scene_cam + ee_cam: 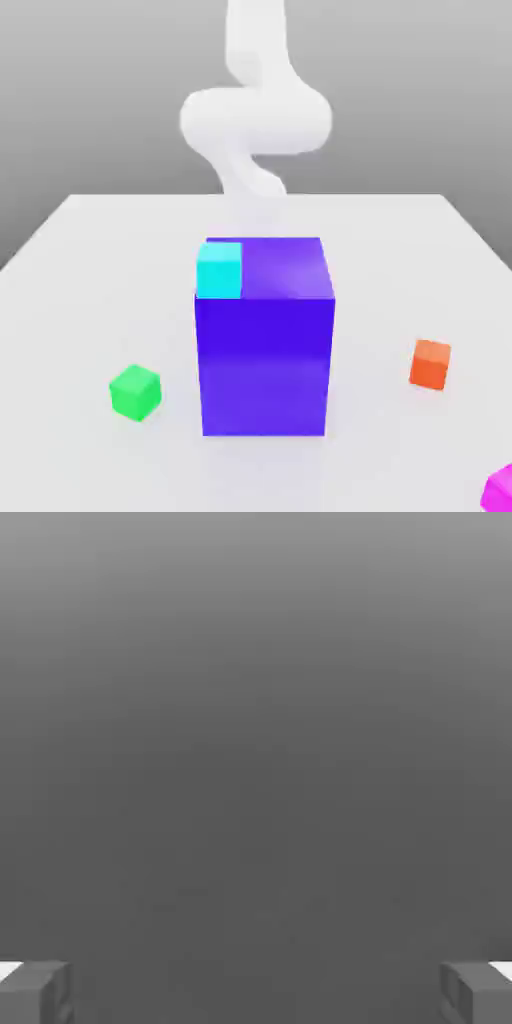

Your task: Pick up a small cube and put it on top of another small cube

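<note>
Out on the pale table (60, 330) in the exterior view, you've got a big blue-violet block (265, 365) in the middle, so picture a clock centred on it with 12 at the far side. Your magenta cube (498, 492) is at about 4 o'clock, well away and partly cut off by the frame's edge. The green cube (135, 392) you're stacking onto is near 8, closer to the block. The orange cube (430, 364) sits around 3, and a cyan cube (220, 272) looks to be perched on the block's near corner, toward 8 o'clock. Your arm (255, 120) is over at 12, behind the block.

What I'd worry about: you've got that tall block between the two cubes, so a low, straight carry could clip it or knock the cyan one down. A sloppy swing out to 4 could nudge the orange cube too. Both your cubes look turned a bit, so if you don't match the angle you might get a skewed grip, then an off-centre drop that topples.

Over in the hand view, your gripper (256, 994) is wide open with nothing between the jaws. As for brands, labels or writing, you won't find any I can read.
</note>
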{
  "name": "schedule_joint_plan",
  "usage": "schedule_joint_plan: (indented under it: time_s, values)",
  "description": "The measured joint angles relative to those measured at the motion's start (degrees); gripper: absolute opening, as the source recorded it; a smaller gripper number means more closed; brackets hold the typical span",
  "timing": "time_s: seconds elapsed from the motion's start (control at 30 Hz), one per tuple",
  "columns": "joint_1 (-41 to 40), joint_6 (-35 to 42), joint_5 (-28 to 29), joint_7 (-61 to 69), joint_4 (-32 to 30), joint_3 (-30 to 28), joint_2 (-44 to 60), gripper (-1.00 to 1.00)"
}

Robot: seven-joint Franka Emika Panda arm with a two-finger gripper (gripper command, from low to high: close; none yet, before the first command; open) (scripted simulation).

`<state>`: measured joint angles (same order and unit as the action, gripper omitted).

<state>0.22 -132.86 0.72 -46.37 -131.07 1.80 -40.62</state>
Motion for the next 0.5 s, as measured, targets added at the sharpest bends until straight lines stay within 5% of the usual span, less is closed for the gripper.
schedule_joint_plan:
  time_s: [0.5]
  values:
    - [2.3, -6.5, 6.9, -5.1, 4.3, 10.8, 31.4, 0.00]
